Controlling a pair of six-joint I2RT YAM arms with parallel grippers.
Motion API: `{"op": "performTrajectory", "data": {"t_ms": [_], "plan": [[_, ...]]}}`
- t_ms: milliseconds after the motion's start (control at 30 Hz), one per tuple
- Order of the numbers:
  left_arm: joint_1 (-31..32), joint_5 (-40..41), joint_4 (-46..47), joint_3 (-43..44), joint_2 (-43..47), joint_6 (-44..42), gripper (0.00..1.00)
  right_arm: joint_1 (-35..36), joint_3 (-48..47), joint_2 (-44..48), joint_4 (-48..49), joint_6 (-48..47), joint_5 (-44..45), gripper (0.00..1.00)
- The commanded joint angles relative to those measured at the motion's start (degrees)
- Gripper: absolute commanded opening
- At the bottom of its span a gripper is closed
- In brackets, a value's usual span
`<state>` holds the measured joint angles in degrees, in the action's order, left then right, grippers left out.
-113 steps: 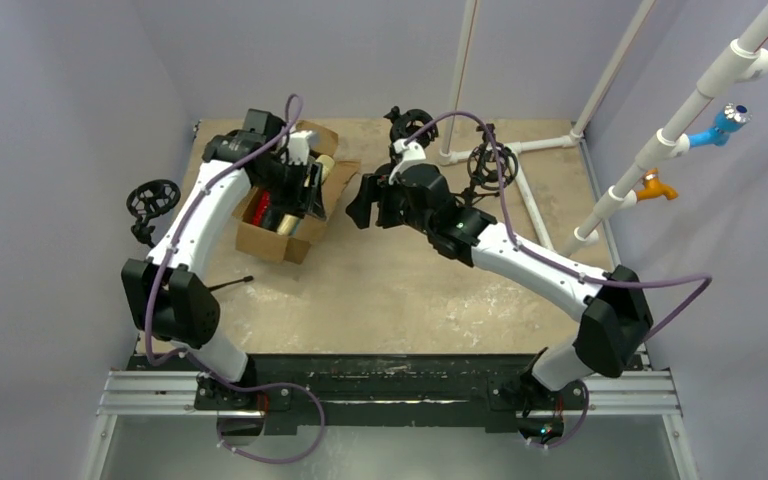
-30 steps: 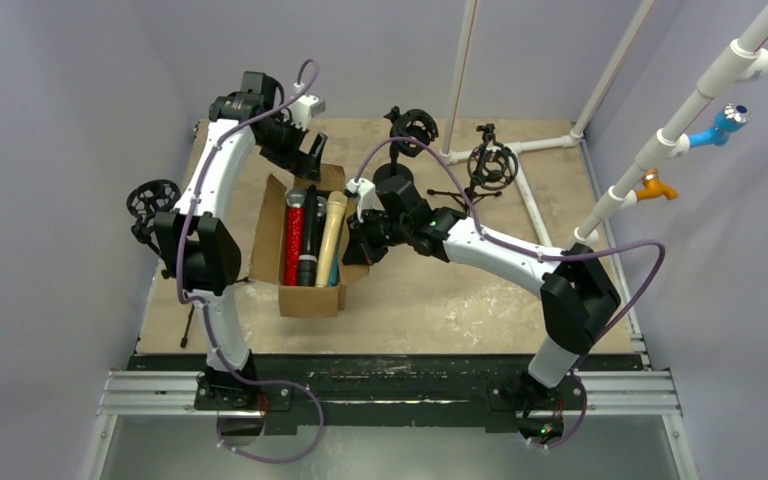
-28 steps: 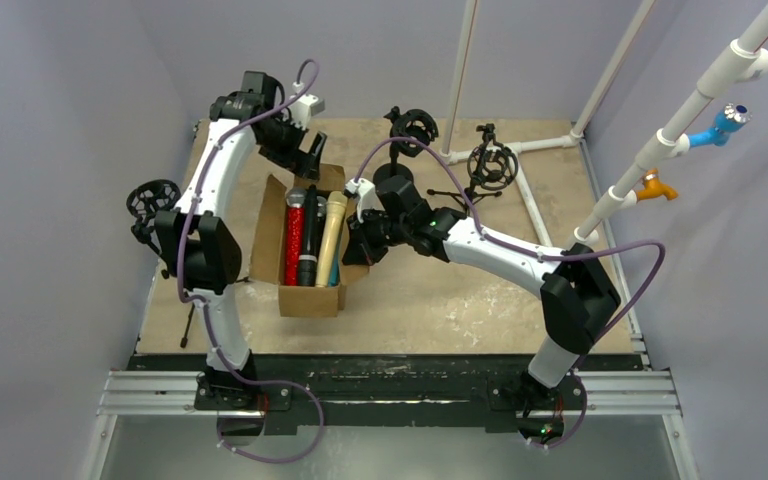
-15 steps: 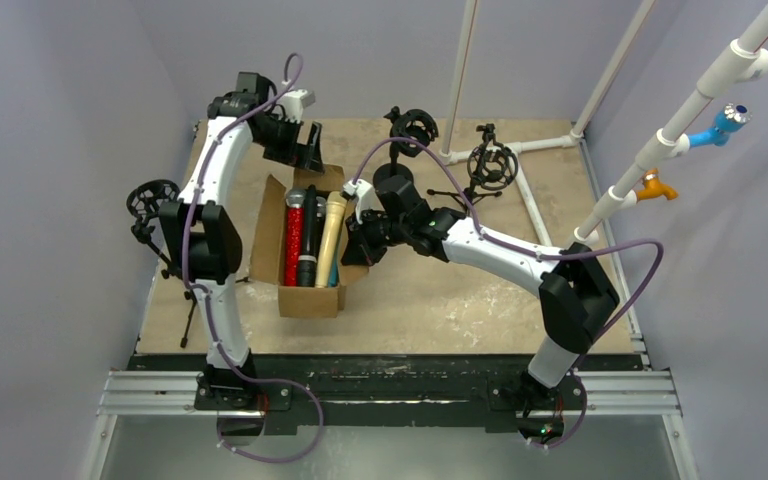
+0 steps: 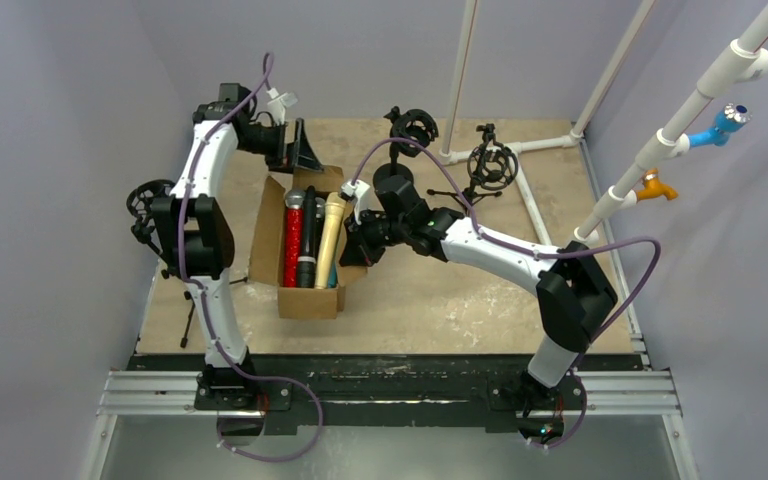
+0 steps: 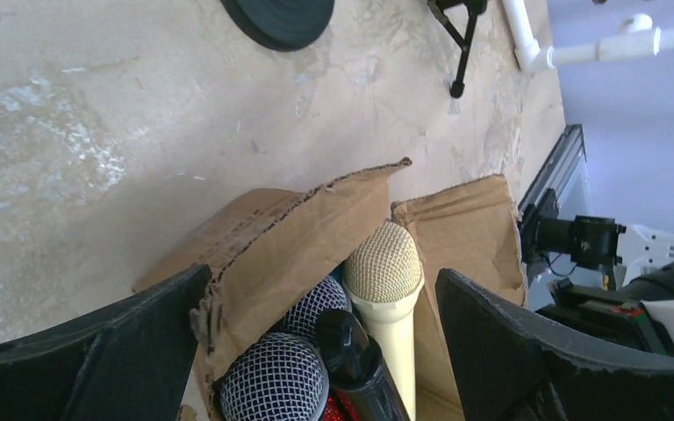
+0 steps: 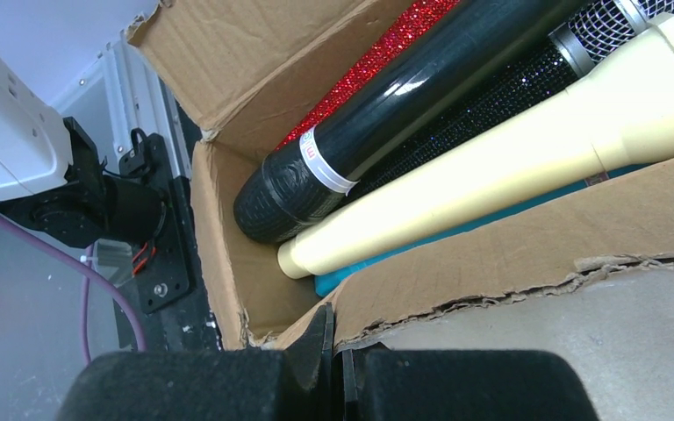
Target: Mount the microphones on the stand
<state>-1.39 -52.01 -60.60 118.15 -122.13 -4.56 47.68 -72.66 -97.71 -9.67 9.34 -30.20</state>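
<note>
The microphones lie side by side in a brown cardboard box (image 5: 265, 255): a glittery red one (image 5: 291, 248), a black one (image 5: 309, 240) and a cream one (image 5: 331, 232). My left gripper (image 5: 298, 155) hovers open over the box's far end. In the left wrist view its jaws stand wide apart around a box flap (image 6: 303, 232), the cream mesh head (image 6: 384, 263) and a silver mesh head (image 6: 274, 386). My right gripper (image 5: 358, 240) is shut on the box's right wall (image 7: 527, 254). Stands with ring mounts rise at the back (image 5: 412, 127) (image 5: 491, 165) and at the left (image 5: 150, 200).
White pipes (image 5: 520, 190) lie on the table at the back right, with a slanted pipe rack (image 5: 680, 130) beyond. A round black stand base (image 5: 393, 181) sits just behind my right wrist. A blue microphone (image 7: 351, 279) lies under the cream one (image 7: 509, 167).
The box was turned lengthwise, and my right gripper came to shut on its right wall. In the last second my left wrist swung slightly left above the box's far end.
</note>
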Motion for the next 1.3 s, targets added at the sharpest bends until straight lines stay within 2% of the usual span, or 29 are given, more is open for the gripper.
{"op": "performTrajectory", "data": {"t_ms": [0,67,167,367,400,433,567,667,700,900,1000,1133,1267], "plan": [[0.2,-4.3,-3.4,-0.8,2.6,-7.0,0.98,1.3,-0.1,-1.0,-1.5,-1.7,-4.3,0.00],[0.4,-2.3,-5.1,-0.8,2.6,-9.4,0.93,1.3,0.1,-0.8,-1.2,-1.6,-4.1,0.00],[0.6,0.5,-6.0,-1.0,3.0,-11.1,0.74,1.3,0.1,-0.9,-1.0,-1.4,-3.8,0.00],[1.0,2.8,-3.2,-2.2,6.3,-11.8,0.48,1.3,0.0,-1.1,-0.3,-0.8,-3.8,0.00],[1.0,4.6,-3.0,-2.2,6.6,-12.9,0.35,1.3,-0.1,-1.2,-0.3,-0.7,-3.8,0.00],[1.7,5.6,-3.1,-2.2,6.7,-13.5,0.30,1.3,0.0,-1.2,-0.3,-0.6,-3.8,0.00],[3.8,10.3,-2.9,-2.5,7.0,-15.1,0.11,1.3,0.1,-1.0,-0.1,-0.5,-3.5,0.00],[4.9,13.2,-2.4,-3.0,7.7,-16.2,0.01,1.3,-0.1,-0.9,-0.1,-0.3,-2.8,0.00],[5.2,14.2,-2.2,-3.2,8.2,-16.5,0.00,1.3,-0.6,-0.9,-0.5,-0.3,-2.1,0.00],[5.5,17.7,-2.5,-3.7,14.6,-17.0,0.00,0.9,-4.0,1.2,-3.8,0.5,4.7,0.37],[5.3,19.4,-3.8,-4.7,18.8,-17.7,0.00,0.6,-4.8,3.5,-4.4,2.2,9.7,0.46],[4.4,20.5,-4.8,-7.7,24.0,-16.6,0.00,0.6,-5.0,7.0,-5.6,5.3,21.0,0.54],[3.9,22.8,-3.8,-11.8,29.4,-15.6,0.00,0.8,-4.9,11.4,-7.1,8.0,31.1,0.55]]}}
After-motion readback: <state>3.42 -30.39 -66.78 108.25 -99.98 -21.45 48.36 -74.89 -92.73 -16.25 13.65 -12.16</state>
